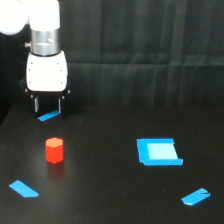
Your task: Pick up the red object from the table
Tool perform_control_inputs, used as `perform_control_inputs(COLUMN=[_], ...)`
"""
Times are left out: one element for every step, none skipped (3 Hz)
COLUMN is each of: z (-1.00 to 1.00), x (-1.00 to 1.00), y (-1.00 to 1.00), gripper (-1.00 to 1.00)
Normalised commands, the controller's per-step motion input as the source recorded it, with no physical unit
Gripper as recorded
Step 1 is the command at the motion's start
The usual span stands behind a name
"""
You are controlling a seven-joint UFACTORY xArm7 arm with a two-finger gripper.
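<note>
The red object (54, 150) is a small red-orange faceted block standing upright on the matte-black table (110, 195), at the exterior view's left. My gripper (48, 106) hangs from the white arm above and behind the block, well clear of it. Its two dark fingers (36, 104) point down with a gap between them and nothing held. A blue tape strip (48, 117) shows just below the fingertips.
A blue square piece (159, 152) lies on the table to the exterior view's right of the block. Blue tape strips lie at the front left (23, 189) and front right (195, 196). A dark backdrop stands behind.
</note>
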Motion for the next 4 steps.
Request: perform_control_inputs(z=[-0.28,-0.13,-0.13,-0.11], x=[0.10,0.11,0.26,0.19], y=[-0.30,-0.37,-0.86,-0.92], gripper=[0.95,0.93,0.96,1.00])
